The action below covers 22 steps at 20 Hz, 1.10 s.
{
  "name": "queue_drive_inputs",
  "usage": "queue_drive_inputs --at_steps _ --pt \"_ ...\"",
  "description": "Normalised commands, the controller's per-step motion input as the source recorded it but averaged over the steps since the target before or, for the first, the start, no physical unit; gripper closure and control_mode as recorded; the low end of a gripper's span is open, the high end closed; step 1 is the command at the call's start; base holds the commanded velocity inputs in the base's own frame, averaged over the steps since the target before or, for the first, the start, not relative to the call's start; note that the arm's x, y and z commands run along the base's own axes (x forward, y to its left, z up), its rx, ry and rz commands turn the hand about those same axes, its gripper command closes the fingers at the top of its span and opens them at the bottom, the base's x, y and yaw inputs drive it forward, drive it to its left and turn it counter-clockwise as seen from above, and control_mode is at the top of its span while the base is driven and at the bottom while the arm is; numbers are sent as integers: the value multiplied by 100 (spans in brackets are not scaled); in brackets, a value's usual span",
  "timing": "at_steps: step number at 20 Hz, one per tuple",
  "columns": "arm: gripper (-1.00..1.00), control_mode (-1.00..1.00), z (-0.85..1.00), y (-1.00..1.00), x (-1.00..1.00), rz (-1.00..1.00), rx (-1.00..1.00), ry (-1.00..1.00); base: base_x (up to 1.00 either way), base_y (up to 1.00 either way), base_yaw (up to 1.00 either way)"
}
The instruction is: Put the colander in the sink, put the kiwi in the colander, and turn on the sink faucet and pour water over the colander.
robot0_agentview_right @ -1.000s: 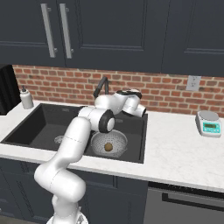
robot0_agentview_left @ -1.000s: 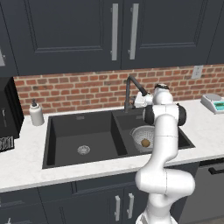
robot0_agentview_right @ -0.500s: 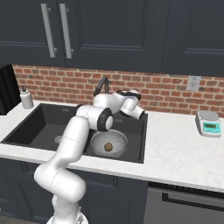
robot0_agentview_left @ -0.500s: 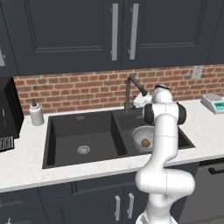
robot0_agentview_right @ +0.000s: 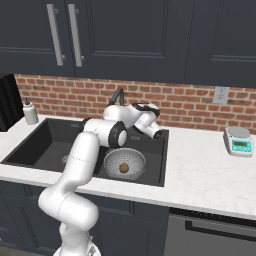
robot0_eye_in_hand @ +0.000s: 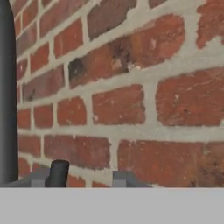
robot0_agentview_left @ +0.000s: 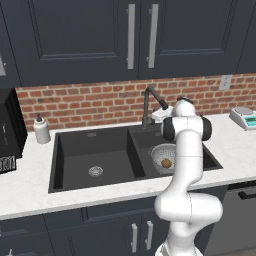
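The silvery colander (robot0_agentview_left: 164,156) (robot0_agentview_right: 124,162) sits in the right basin of the black sink (robot0_agentview_left: 95,150) (robot0_agentview_right: 45,145). The brown kiwi (robot0_agentview_left: 166,163) (robot0_agentview_right: 123,168) lies inside it. Behind the divider rises the dark sink faucet (robot0_agentview_left: 149,104) (robot0_agentview_right: 117,95) (robot0_eye_in_hand: 6,96). My gripper (robot0_agentview_left: 159,115) (robot0_eye_in_hand: 83,180) is level with the faucet's right side and points at the brick wall. Its grey fingertips (robot0_eye_in_hand: 124,177) stand apart, open. A short dark stub (robot0_eye_in_hand: 59,172) rises just inside the left fingertip; I cannot tell whether anything touches it.
A white soap dispenser (robot0_agentview_left: 41,129) (robot0_agentview_right: 31,112) stands on the counter left of the sink. A scale (robot0_agentview_left: 245,117) (robot0_agentview_right: 238,140) sits at the back right. A black appliance (robot0_agentview_left: 9,131) occupies the far left. Dark cabinets hang above.
The hand has stayed by the faucet with hardly any shift. Colander and kiwi lie where they were.
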Motion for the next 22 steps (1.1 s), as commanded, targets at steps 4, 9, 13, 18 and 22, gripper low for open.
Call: queue_drive_inputs --at_steps 4,9,13,18,22 --pt "100 -100 0 -76 24 -19 0 0 0 0 0" --pt "100 -100 0 -82 22 -18 0 0 0 0 0" --pt "100 -100 -3 -91 20 -16 0 1 0 0 0" --pt "100 -100 -3 -96 21 -14 0 1 0 0 0" --pt "100 -100 1 -86 18 -9 0 1 0 0 0"
